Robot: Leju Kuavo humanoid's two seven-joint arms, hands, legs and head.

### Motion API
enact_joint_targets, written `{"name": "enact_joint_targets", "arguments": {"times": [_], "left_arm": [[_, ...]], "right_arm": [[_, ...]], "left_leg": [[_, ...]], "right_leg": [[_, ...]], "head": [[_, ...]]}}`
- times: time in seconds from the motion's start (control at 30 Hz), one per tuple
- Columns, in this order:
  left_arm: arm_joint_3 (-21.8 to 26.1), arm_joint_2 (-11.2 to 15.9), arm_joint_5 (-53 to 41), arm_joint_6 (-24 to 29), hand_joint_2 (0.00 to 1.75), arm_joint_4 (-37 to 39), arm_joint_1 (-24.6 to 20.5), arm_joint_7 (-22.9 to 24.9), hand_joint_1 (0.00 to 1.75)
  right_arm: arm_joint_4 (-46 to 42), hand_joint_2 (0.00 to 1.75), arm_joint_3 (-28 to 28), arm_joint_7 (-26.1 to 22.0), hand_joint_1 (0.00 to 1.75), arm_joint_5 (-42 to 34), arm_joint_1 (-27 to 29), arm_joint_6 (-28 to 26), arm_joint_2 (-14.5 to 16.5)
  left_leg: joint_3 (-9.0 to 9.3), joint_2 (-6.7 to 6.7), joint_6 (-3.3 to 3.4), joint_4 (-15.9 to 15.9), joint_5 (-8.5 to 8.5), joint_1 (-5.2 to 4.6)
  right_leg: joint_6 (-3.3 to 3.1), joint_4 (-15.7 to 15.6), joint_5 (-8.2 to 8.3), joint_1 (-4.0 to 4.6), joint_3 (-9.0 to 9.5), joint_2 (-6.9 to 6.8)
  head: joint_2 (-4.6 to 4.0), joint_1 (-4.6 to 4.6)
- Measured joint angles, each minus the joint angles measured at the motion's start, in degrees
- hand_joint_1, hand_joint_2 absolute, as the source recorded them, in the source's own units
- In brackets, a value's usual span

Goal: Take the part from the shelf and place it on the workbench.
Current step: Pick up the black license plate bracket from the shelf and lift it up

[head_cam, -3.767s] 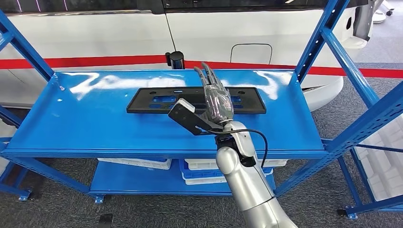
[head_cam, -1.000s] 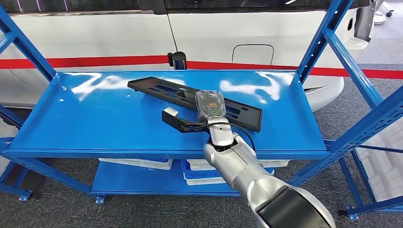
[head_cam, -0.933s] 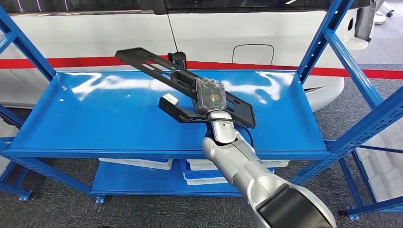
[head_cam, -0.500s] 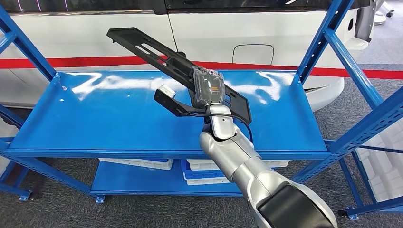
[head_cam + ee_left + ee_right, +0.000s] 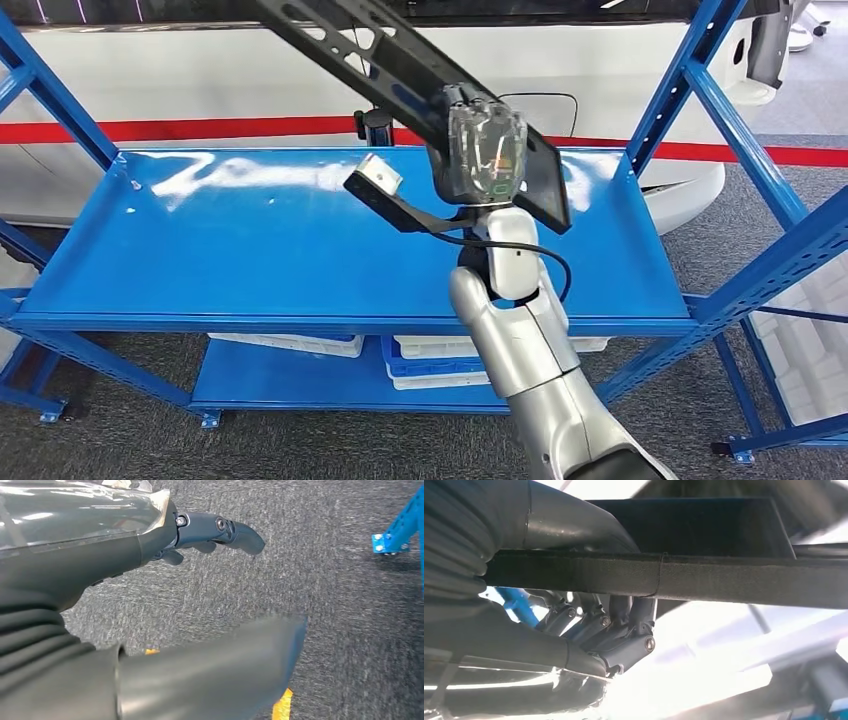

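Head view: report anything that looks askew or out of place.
The long black plastic slotted part is steeply tilted: the right hand grips it near its lower end, so its long upper end juts unsupported past the picture's top. The blue metal shelf looks in order.

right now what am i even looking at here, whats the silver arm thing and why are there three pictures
It is a humanoid robot. The wide picture comes from a camera on its head, looking down at a blue shelf. Its silver right arm ends in a right hand that grips a long black part, raised above the shelf. The other two pictures come from cameras at its wrists. One shows the right hand's fingers wrapped around the part. The other shows the left hand holding nothing, over grey carpet.
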Motion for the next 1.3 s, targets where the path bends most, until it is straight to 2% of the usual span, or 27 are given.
{"name": "enact_joint_targets", "arguments": {"times": [0.13, 0.33, 0.53, 0.63, 0.73, 0.77, 0.8, 0.87, 0.9, 0.93, 0.97, 1.03, 1.07, 1.1, 1.13, 1.23, 1.27, 1.3], "left_arm": [[0.05, -0.02, 1.34, 0.15, 1.75, 0.00, -0.01, -0.21, 0.00], [0.20, 0.22, 1.32, -2.08, 1.75, 0.00, -0.04, 2.49, 0.00], [0.21, 0.38, 0.42, -3.28, 1.75, 0.00, -0.06, 2.61, 0.00], [0.13, 0.59, -1.17, -1.56, 1.75, 0.00, -0.08, 3.75, 0.00], [-0.12, 0.54, -2.38, -0.36, 1.75, 0.00, -0.21, 5.11, 0.00], [-0.15, 0.49, -2.37, -0.40, 1.75, 0.00, -0.30, 5.44, 0.00], [-0.15, 0.43, -2.26, -0.52, 1.75, 0.00, -0.37, 5.75, 0.00], [-0.12, 0.46, -1.83, -0.69, 1.75, 0.00, -0.44, 6.22, 0.00], [-0.10, 0.46, -1.63, -0.70, 1.75, 0.00, -0.44, 6.39, 0.00], [-0.08, 0.46, -1.44, -0.71, 1.75, 0.00, -0.46, 6.51, 0.00], [-0.06, 0.45, -1.35, -0.72, 1.75, 0.00, -0.47, 6.59, 0.00], [-0.04, 0.49, -1.25, -0.72, 1.75, -0.01, -0.56, 6.65, 0.00], [-0.04, 0.55, -1.23, -0.72, 1.75, 0.00, -0.64, 6.68, 0.00], [-0.03, 0.62, -1.21, -0.72, 1.75, 0.00, -0.72, 6.69, 0.00], [-0.03, 0.69, -1.19, -0.71, 1.75, 0.01, -0.78, 6.71, 0.00], [-0.03, 0.70, -1.17, -0.70, 1.75, 0.02, -0.86, 6.74, 0.00], [-0.03, 0.70, -1.17, -0.70, 1.75, 0.02, -0.87, 6.74, 0.00], [-0.03, 0.70, -1.16, -0.70, 1.75, 0.02, -0.88, 6.75, 0.00]], "right_arm": [[-9.91, 1.75, -3.25, -1.40, 1.75, -0.32, 3.92, 0.52, -1.46], [-18.05, 1.75, -5.23, -2.16, 1.75, -2.56, 7.84, 0.45, -3.22], [-24.22, 1.75, -6.45, -5.22, 1.75, -12.00, 11.28, 1.70, -4.85], [-26.02, 1.75, -6.70, -6.45, 1.75, -17.45, 12.26, 3.91, -5.24], [-27.66, 1.75, -6.93, -7.74, 1.75, -25.11, 12.92, 6.98, -5.39], [-28.12, 1.75, -6.97, -8.26, 1.75, -28.72, 13.05, 8.44, -5.50], [-28.43, 1.75, -7.00, -8.80, 1.75, -32.70, 13.22, 10.08, -5.67], [-28.71, 1.75, -7.04, -9.76, 1.75, -39.71, 13.86, 12.96, -6.06], [-28.75, 1.75, -7.08, -10.15, 1.75, -42.12, 14.36, 13.87, -6.28], [-28.81, 1.75, -7.13, -10.45, 1.75, -43.58, 14.84, 14.39, -6.48], [-28.91, 1.75, -7.16, -10.69, 1.75, -44.48, 15.19, 14.67, -6.65], [-29.22, 1.75, -7.20, -10.94, 1.75, -45.11, 15.45, 14.87, -6.87], [-29.37, 1.75, -7.18, -11.00, 1.75, -45.23, 15.49, 14.90, -6.96], [-29.53, 1.75, -7.22, -11.03, 1.75, -45.31, 15.52, 14.91, -7.08], [-29.67, 1.75, -7.27, -11.05, 1.75, -45.37, 15.59, 14.92, -7.16], [-29.98, 1.75, -7.41, -11.09, 1.75, -45.48, 15.71, 14.94, -7.22], [-30.05, 1.75, -7.43, -11.09, 1.75, -45.48, 15.70, 14.95, -7.21], [-30.10, 1.75, -7.45, -11.09, 1.75, -45.48, 15.70, 14.95, -7.21]], "left_leg": [[0.02, 0.02, 0.02, 0.00, -0.01, -0.06], [0.04, 0.02, 0.02, 0.00, -0.02, -0.06], [-0.01, 0.04, 0.06, 0.10, -0.08, -0.07], [-0.15, 0.02, 0.78, 0.51, -0.18, -0.22], [0.63, 0.24, 1.96, -1.17, 1.31, 0.03], [0.98, 0.41, 2.29, -1.95, 1.92, 0.24], [1.24, 0.59, 2.46, -2.48, 2.33, 0.45], [1.12, 0.76, 2.57, -2.55, 2.56, 0.51], [1.04, 0.80, 2.49, -2.45, 2.56, 0.58], [0.96, 0.81, 2.35, -2.28, 2.51, 0.72], [0.86, 0.80, 2.08, -1.99, 2.38, 0.97], [0.34, 0.72, 1.06, -0.88, 1.75, 1.50], [-0.07, 0.65, 0.46, -0.17, 1.38, 1.61], [-0.50, 0.53, -0.07, 0.61, 1.05, 1.62], [-0.95, 0.39, -0.43, 1.18, 0.87, 1.56], [-1.92, 0.12, -1.15, 2.44, 0.16, 1.86], [-2.61, 0.12, -1.33, 3.89, -1.14, 1.95], [-3.73, 0.11, -1.42, 6.50, -3.13, 1.99]], "right_leg": [[0.00, -0.01, 0.00, -0.09, 0.00, 0.02], [0.00, -0.02, 0.00, -0.10, -0.01, 0.03], [0.05, -0.08, 0.04, -0.23, 0.01, 0.05], [0.53, -0.31, 0.38, -0.66, 0.05, 0.08], [1.29, -0.43, 0.39, -0.46, -0.07, 0.03], [1.28, 1.00, -0.52, -0.37, -0.74, 0.00], [1.14, 3.82, -1.99, -0.42, -2.01, -0.04], [1.20, 11.79, -5.19, -0.77, -5.33, -0.04], [1.57, 14.64, -5.99, -1.06, -6.45, -0.06], [2.18, 15.37, -5.90, -1.37, -6.57, -0.09], [2.97, 13.69, -4.94, -1.71, -5.53, -0.17], [4.49, 6.13, -2.48, -2.23, -1.09, -0.39], [4.68, 3.42, -1.66, -2.15, 0.54, -0.27], [4.48, 1.87, -1.54, -2.19, 1.40, -0.11], [3.96, 1.92, -1.90, -2.06, 1.36, 0.18], [2.42, 2.40, -1.94, -2.17, 0.17, 0.36], [1.96, 2.38, -1.75, -2.15, -0.12, 0.33], [1.49, 2.33, -1.48, -2.09, -0.44, 0.27]], "head": [[0.00, 0.01], [0.00, 0.00], [0.00, 0.00], [0.00, -0.05], [0.00, -0.05], [0.00, -0.01], [0.00, 0.08], [0.00, 0.16], [0.00, 0.16], [0.00, 0.16], [0.00, 0.18], [0.00, 0.24], [0.00, 0.33], [0.00, 0.40], [0.00, 0.40], [0.00, 0.09], [0.00, 0.02], [0.00, -0.07]]}}
